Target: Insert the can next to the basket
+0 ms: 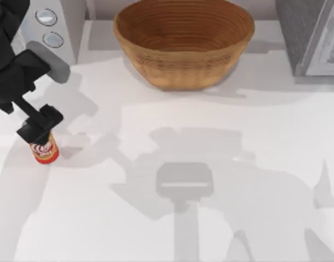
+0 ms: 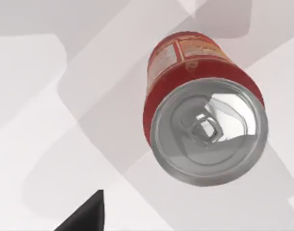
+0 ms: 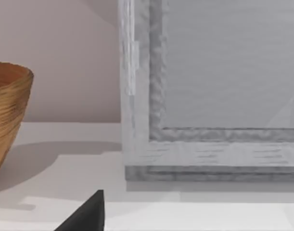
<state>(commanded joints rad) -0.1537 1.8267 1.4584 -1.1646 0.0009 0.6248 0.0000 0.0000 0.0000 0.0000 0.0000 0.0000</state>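
The left gripper (image 1: 40,126) hovered just above the can (image 1: 44,150), which stood upright at the table's (image 1: 221,164) left side, well apart from the basket (image 1: 183,43). Its fingers were not gripping the can.

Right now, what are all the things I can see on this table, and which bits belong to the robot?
can: one, red and orange with silver top, upright at the table's left side.
basket: one, light brown wicker, far centre of the table.
grey box with two round dials: one, far left corner.
grey framed panel: one, far right corner.
table: one, white.
left hand: one, black, directly above the can.
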